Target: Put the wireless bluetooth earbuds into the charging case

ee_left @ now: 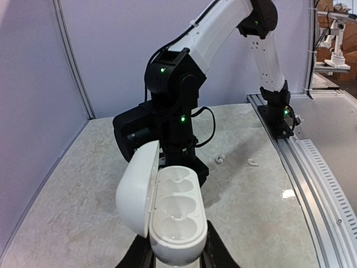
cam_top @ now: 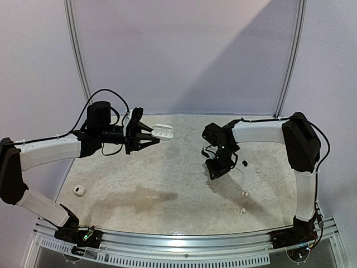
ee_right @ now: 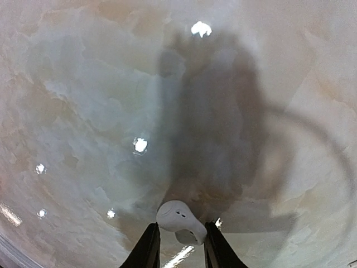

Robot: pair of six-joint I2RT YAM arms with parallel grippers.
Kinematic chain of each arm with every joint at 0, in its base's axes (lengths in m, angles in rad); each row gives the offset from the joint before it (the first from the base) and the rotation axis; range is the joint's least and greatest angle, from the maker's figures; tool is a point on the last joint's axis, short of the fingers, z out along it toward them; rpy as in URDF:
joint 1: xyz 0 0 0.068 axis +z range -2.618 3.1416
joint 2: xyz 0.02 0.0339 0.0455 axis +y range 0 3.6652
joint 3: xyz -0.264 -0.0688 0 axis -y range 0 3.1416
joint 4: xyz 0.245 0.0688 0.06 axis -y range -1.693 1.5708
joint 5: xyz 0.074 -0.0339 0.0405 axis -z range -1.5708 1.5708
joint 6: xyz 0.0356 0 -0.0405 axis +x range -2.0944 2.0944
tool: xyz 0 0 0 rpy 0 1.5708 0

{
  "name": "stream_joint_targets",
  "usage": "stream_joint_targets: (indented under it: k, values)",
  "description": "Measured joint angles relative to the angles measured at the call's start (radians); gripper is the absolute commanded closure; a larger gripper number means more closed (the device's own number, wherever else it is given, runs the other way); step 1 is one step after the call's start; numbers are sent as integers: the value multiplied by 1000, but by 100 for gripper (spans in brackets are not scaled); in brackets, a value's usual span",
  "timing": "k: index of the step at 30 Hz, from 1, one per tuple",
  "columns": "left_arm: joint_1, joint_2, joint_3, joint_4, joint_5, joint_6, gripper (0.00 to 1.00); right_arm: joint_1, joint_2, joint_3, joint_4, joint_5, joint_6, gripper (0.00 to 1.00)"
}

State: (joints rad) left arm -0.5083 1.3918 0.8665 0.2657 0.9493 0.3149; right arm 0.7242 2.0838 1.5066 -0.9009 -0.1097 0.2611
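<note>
My left gripper (cam_top: pixel 146 138) is shut on an open white charging case (cam_top: pixel 163 132) and holds it in the air above the back left of the table. In the left wrist view the case (ee_left: pixel 175 215) has its lid (ee_left: pixel 134 190) swung open to the left, and both wells are empty. My right gripper (cam_top: pixel 216 169) points down over mid-table and is open around a white earbud (ee_right: pixel 179 220), which lies between its fingertips on the marble surface. Loose on the table to the right lie a black earbud (cam_top: pixel 244 163) and three white earbuds (cam_top: pixel 258 172), (cam_top: pixel 244 194), (cam_top: pixel 242 212).
A second small white case (cam_top: pixel 78 191) lies near the table's left edge. The right arm's wrist (ee_left: pixel 167 111) stands directly beyond the held case. Two white earbuds (ee_left: pixel 220 159), (ee_left: pixel 254 163) show on the table behind it. A metal rail (cam_top: pixel 178 241) runs along the front.
</note>
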Motion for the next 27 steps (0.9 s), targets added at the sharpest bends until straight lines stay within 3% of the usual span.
stream_joint_targets:
  k: [6, 22, 27]
  values:
    - [0, 0, 0, -3, -1, 8, 100, 0, 1, 33, -3, 6, -32, 71]
    - [0, 0, 0, -26, -15, 29, 100, 0, 5, 44, -18, -1, -69, 99]
    - [0, 0, 0, -26, -16, 29, 100, 0, 5, 51, -24, -6, -79, 100]
